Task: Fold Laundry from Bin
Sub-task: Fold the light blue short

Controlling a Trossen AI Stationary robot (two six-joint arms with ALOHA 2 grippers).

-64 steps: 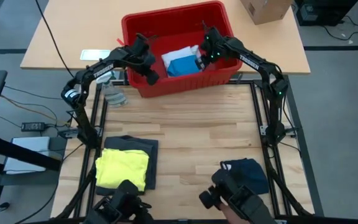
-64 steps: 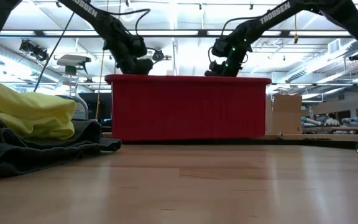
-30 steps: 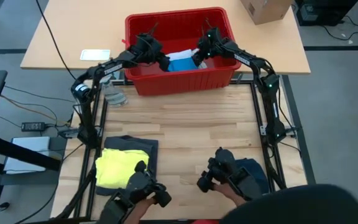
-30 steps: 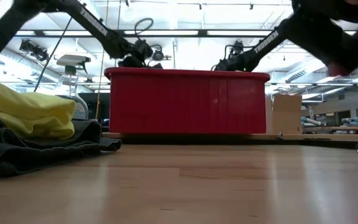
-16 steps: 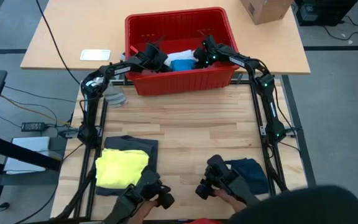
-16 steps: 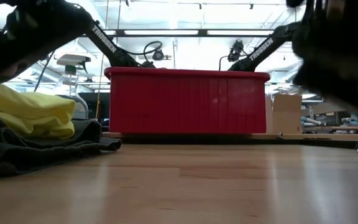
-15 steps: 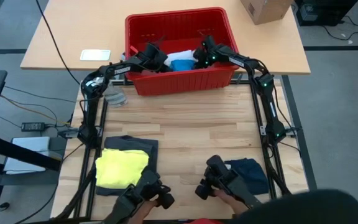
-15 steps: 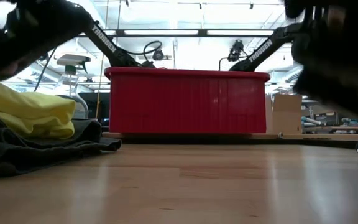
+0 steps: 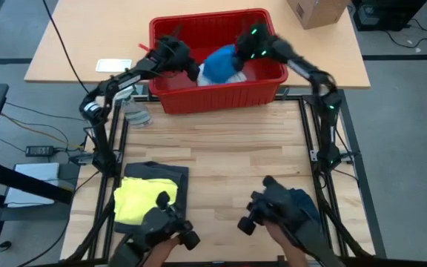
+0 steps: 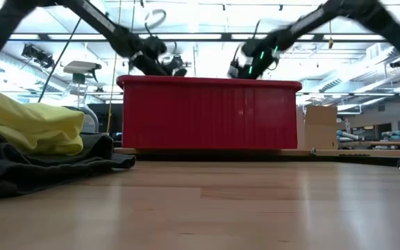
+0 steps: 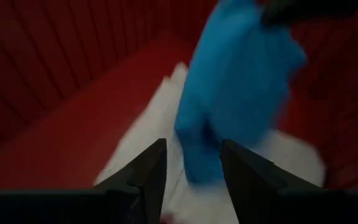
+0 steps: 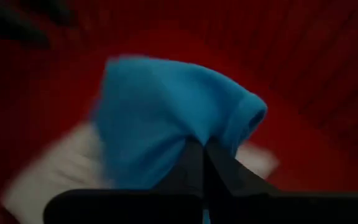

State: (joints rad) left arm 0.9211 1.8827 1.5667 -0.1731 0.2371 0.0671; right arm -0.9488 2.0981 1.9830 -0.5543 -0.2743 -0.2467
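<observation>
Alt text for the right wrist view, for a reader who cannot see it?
The right claw, shut, pinches a bright blue garment that hangs bunched from its tips inside the red bin. White cloth lies underneath.

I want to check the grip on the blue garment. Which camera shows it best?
The right wrist view: the right gripper is shut on the blue garment, which takes up the middle of the picture. The high view shows it small inside the bin; the left wrist view shows it blurred; the low view hides it.

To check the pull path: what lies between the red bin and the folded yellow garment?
Bare wooden table, in the high view, between the bin and the yellow garment.
</observation>
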